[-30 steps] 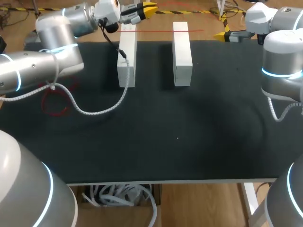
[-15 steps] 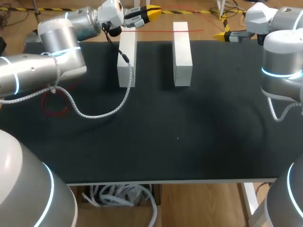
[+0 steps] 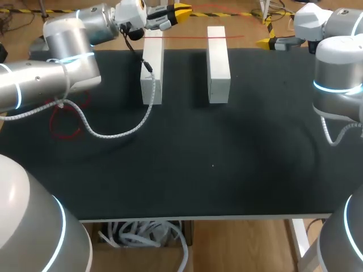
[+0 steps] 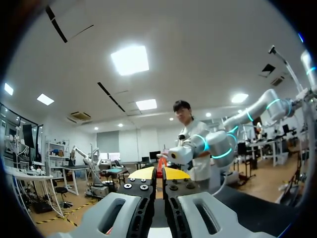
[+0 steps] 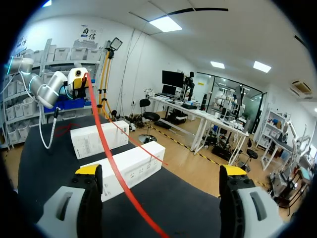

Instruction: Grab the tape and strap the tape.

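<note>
Tape (image 5: 113,163): a thin red strand, judged very light, limp and flat. It will carry no push and will only keep a line under tension, and it may twist or slide through smooth pads. Best taken across its flat faces, close to where it must be laid, with a firm pinch and no jerk. Location: strung through the air over the far edge of the table (image 3: 198,170), about 12 o'clock in the head view. It passes above the far ends of the two white blocks, the left block (image 3: 152,68) at 11 o'clock and the right block (image 3: 218,65) at 12 to 1 o'clock. A red loop (image 3: 63,126) lies on the mat at 9 o'clock; I cannot tell whether it is more of the same strand. My left gripper (image 4: 159,173) is raised beyond the far end of the left block, at 11 o'clock. Its yellow tips are drawn almost together with a sliver of red between them, so I read it as pinched on the tape's end. From there the strand runs across to my right gripper (image 5: 161,171) at 1 o'clock, off the table's far right corner. Those fingers stand wide apart. The tape runs between them, nearer one finger but touching neither, so the right side holds nothing.
</note>
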Tool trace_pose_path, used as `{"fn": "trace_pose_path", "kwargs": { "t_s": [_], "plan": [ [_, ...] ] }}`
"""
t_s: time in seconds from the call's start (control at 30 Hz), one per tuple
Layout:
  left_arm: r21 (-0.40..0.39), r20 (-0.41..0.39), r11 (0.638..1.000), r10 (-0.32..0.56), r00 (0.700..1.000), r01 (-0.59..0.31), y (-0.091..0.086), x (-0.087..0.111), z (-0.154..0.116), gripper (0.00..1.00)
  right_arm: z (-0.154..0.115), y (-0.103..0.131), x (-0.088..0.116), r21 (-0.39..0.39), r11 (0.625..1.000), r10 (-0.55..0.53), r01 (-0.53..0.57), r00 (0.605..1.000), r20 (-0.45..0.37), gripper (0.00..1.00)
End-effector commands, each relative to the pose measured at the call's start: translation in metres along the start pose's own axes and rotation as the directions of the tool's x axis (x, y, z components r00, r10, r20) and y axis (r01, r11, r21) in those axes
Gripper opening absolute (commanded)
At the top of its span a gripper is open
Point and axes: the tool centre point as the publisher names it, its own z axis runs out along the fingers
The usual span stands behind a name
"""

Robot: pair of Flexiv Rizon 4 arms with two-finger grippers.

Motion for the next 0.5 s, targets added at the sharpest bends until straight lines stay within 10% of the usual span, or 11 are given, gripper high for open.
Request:
{"fn": "trace_pose_path", "kwargs": {
  "t_s": [0.03, 0.2, 0.4, 0.5],
  "plan": [
    [0.002, -0.005, 1.0, -0.001, 1.0, 0.001, 0.001, -0.001, -0.001, 0.0, 0.003, 0.009, 0.0, 0.069, 0.941, 0.332, -0.331, 0.943, -0.011, 1.0],
    [0.002, -0.005, 1.0, -0.001, 1.0, 0.001, 0.001, -0.001, -0.001, 0.0, -0.01, 0.008, 0.008, 0.149, 0.749, 0.657, -0.646, 0.753, -0.041, 1.0],
    [0.002, -0.005, 1.0, -0.001, 1.0, 0.001, 0.001, -0.001, -0.001, 0.0, -0.038, 0.005, 0.021, 0.224, 0.373, 0.921, -0.901, 0.388, 0.03, 1.0],
    [0.002, -0.005, 1.0, -0.001, 1.0, 0.001, 0.001, -0.001, -0.001, 0.0, -0.047, -0.002, 0.025, 0.258, 0.244, 0.96, -0.935, 0.27, 0.071, 1.0]
  ]
}}
